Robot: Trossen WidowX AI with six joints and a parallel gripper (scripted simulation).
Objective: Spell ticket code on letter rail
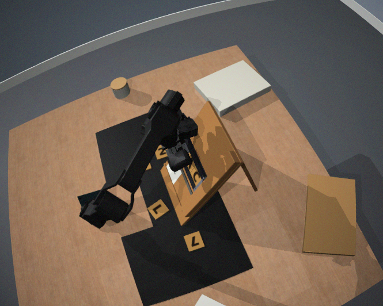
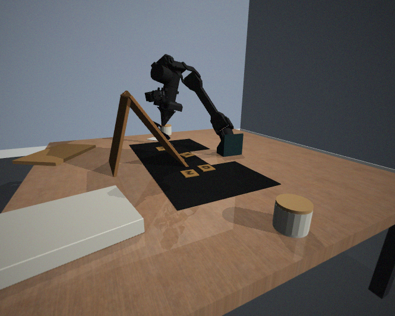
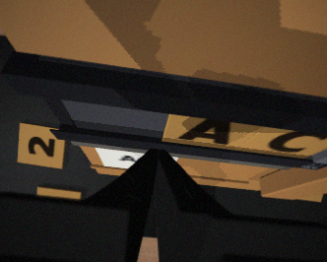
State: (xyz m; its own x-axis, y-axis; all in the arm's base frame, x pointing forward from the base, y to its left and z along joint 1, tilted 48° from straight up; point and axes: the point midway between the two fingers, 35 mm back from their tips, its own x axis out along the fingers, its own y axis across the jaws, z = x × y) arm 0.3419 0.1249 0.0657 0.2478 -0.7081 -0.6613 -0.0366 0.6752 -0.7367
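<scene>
- Risk first, from the top view: my gripper (image 1: 181, 161) sits low against the slanted board (image 1: 214, 138), right by the rail (image 1: 194, 168). I judge a sideways slip could shove the whole easel over, or sweep the loose "L" tile (image 1: 158, 209) and "7" tile (image 1: 193, 241) across the black mat (image 1: 217, 263) toward the worktop (image 1: 53, 184) edge.
- Exterior view: jaws together on nothing, pointing down like a wedge just in front of the board's face. Pressing harder here could tip the board backward, I think. Lidded jar (image 2: 293, 215) and white slab (image 2: 54, 230) stand well apart, out of danger.
- Wrist view: "A" tile (image 3: 206, 132) and "C" tile (image 3: 290, 142) sit in the rail, above and right of my closed tips; the "2" tile (image 3: 39, 146) lies left on the mat. The ticket (image 3: 119, 158) is partly hidden, so I cannot read the code.
</scene>
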